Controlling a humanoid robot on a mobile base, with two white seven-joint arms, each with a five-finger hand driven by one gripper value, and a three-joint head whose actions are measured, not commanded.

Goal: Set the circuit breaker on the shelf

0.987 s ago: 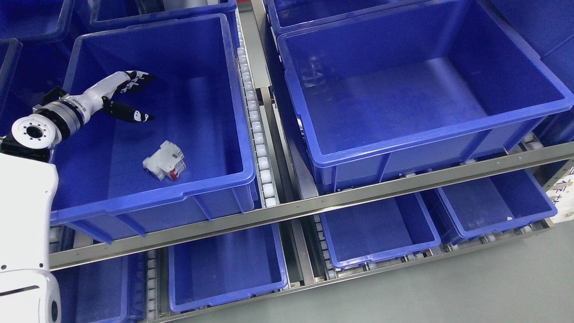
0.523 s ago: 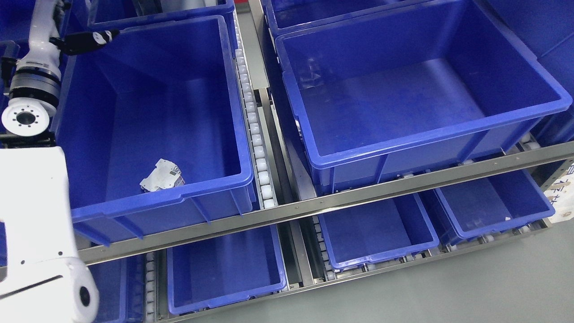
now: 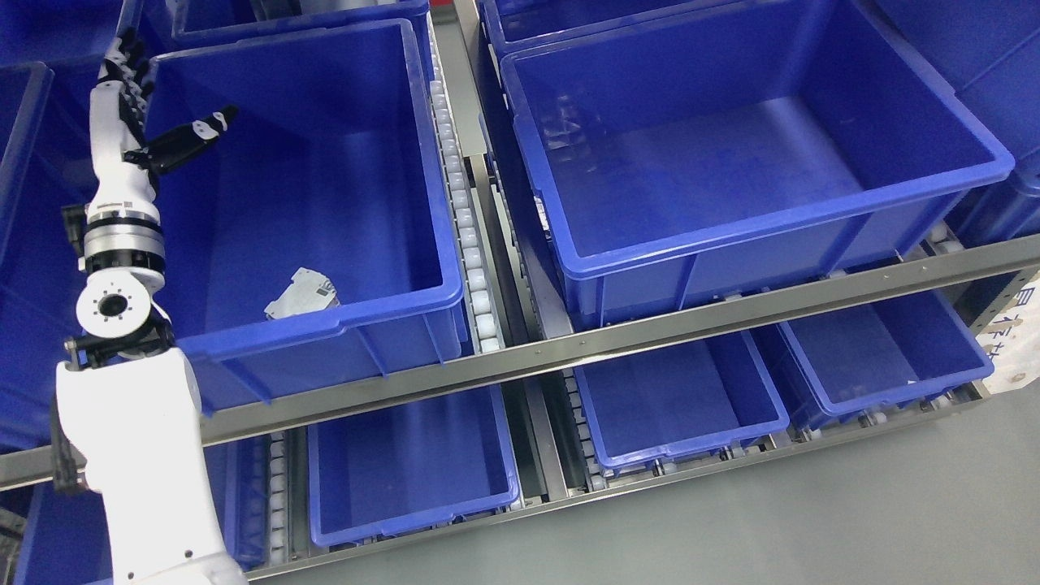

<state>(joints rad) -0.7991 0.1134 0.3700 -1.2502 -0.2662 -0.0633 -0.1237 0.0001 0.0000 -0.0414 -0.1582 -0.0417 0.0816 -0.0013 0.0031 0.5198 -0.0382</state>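
Observation:
A white circuit breaker [image 3: 301, 294] lies on its side on the floor of the large blue bin [image 3: 439, 244] on the upper left of the shelf, close to the bin's front wall. My left hand [image 3: 150, 106] is raised at the bin's far left corner, well above and behind the breaker. Its fingers are spread and hold nothing, with the thumb pointing right over the bin. The white left arm [image 3: 130, 439] rises along the picture's left edge. My right arm is out of sight.
A second large blue bin [image 3: 999, 166] sits on the upper right of the shelf. A steel shelf rail [image 3: 650, 337] crosses below both bins. White rollers [image 3: 467, 236] run between them. Smaller blue bins [image 3: 406, 471] sit on the lower level, above grey floor.
My left hand let go of nothing new but rose from over the bin's floor to its far left corner. The breaker rolled toward the front wall. The camera shifted slightly.

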